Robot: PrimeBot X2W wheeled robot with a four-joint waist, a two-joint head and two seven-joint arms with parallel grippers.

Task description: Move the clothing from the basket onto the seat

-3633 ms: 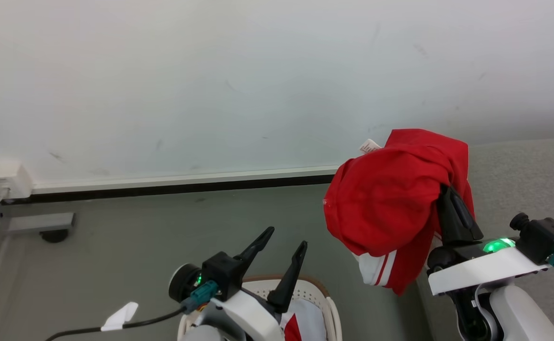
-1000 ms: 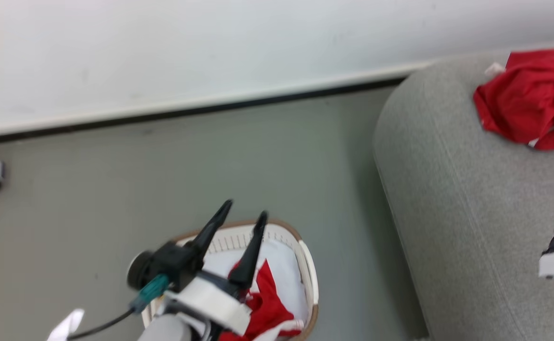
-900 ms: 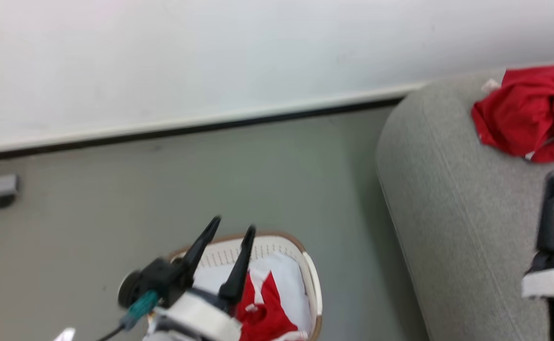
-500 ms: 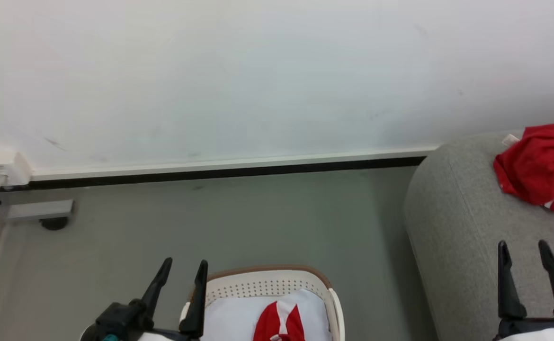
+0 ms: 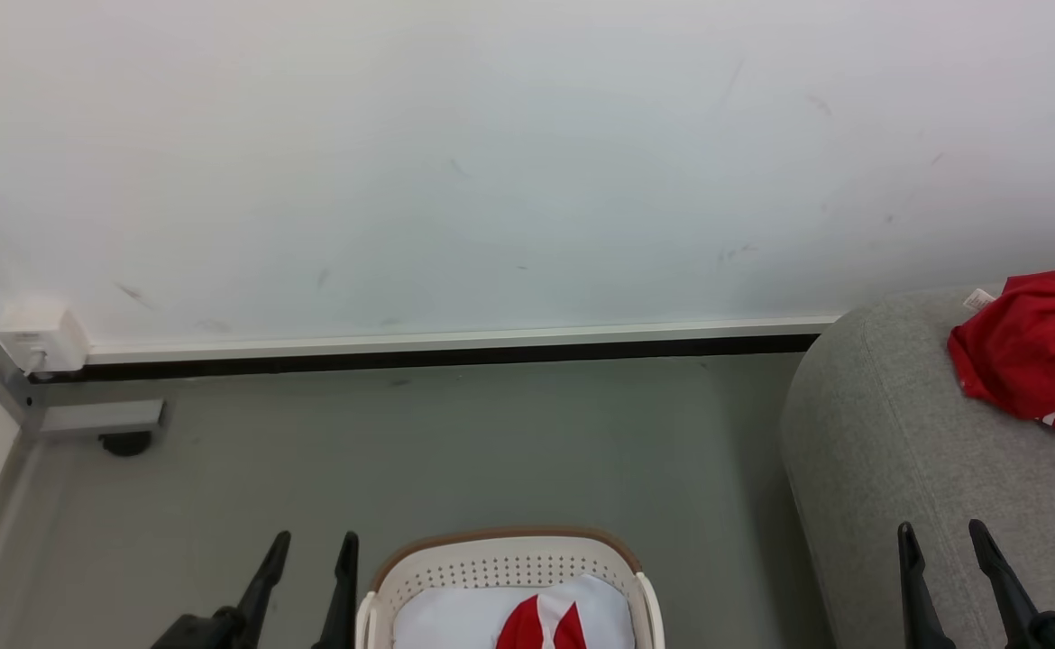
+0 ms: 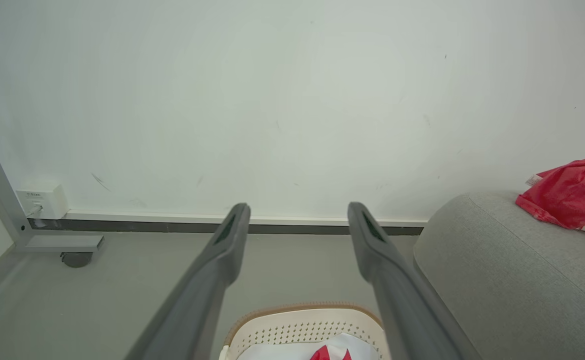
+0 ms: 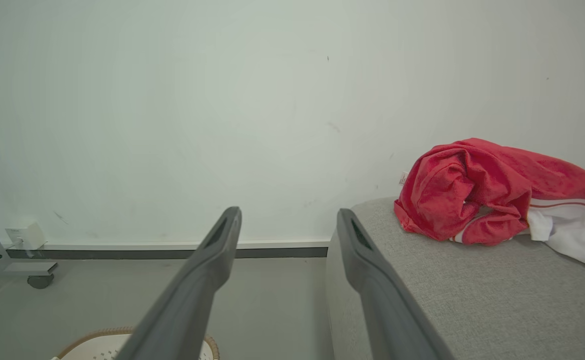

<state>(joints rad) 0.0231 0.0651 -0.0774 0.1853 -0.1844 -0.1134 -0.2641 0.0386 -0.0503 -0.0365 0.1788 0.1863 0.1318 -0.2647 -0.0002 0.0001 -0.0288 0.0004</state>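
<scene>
- Head view: the basket point(image 5: 509, 539) holds a red-and-white garment point(image 5: 541, 626). Right of the basket, another red garment point(image 5: 1032, 347) lies on the seat point(image 5: 879, 451). The left gripper point(image 5: 316, 539) just left of the basket and the right gripper point(image 5: 940, 530) well to its right are both spread and empty.
- Left wrist view: fingers wide apart above the basket, gripping nothing.
- Right wrist view: fingers wide apart and empty.
- Judgement: partly done; the basket's garment is left to move.
</scene>
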